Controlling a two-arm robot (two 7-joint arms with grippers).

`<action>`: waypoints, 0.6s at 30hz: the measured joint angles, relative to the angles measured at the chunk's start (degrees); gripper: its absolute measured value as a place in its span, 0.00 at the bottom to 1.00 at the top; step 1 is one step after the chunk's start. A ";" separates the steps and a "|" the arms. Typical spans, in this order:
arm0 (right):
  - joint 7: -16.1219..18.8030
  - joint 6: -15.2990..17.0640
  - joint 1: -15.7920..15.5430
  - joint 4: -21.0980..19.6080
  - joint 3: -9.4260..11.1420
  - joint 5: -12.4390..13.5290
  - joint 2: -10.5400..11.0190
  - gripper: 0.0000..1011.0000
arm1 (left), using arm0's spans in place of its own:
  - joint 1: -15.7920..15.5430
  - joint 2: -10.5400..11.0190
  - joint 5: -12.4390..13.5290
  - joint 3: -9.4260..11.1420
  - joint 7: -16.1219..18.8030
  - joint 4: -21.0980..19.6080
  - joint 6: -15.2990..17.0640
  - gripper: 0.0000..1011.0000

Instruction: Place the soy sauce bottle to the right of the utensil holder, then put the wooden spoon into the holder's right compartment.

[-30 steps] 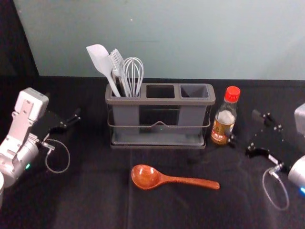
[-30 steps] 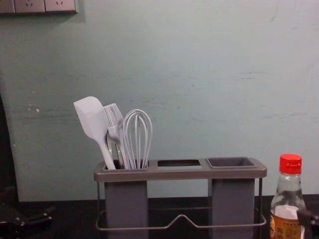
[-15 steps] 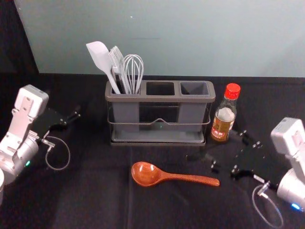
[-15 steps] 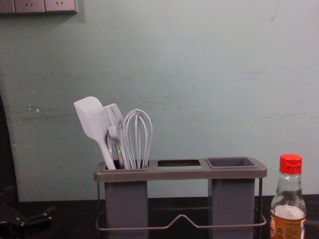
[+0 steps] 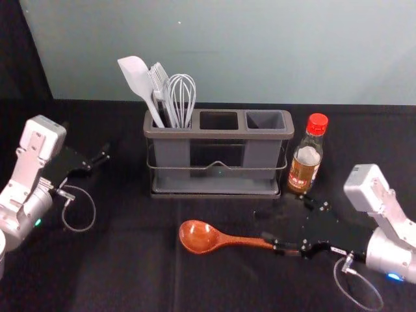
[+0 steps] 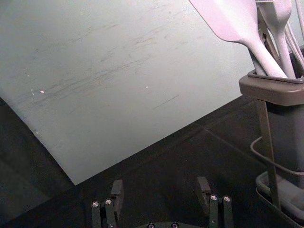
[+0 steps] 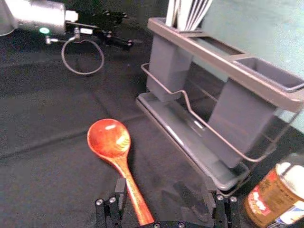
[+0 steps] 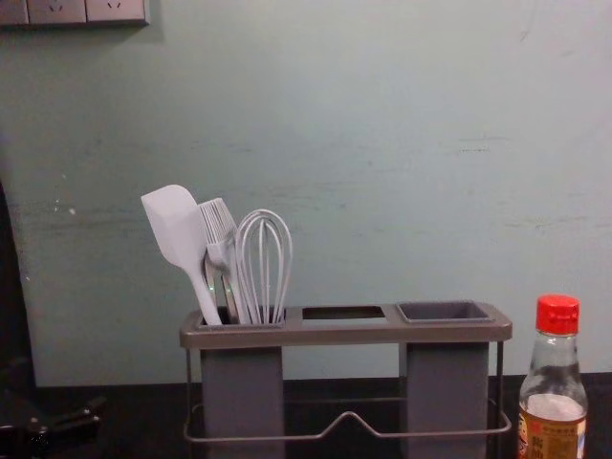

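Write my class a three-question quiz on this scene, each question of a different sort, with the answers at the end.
1. Multiple choice: Which compartment of the utensil holder has the whisk in it?
A) right
B) middle
C) left

2. True or false: The soy sauce bottle stands upright to the right of the holder.

3. Fill in the blank: The wooden spoon lies in front of the holder, and the ____ gripper is open at its handle.

Key: 1. C; 2. True; 3. right
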 joint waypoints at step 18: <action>6.28 2.58 7.98 4.01 -8.32 -0.79 0.99 0.99 | 0.00 0.00 0.00 0.00 0.00 0.00 0.00 0.99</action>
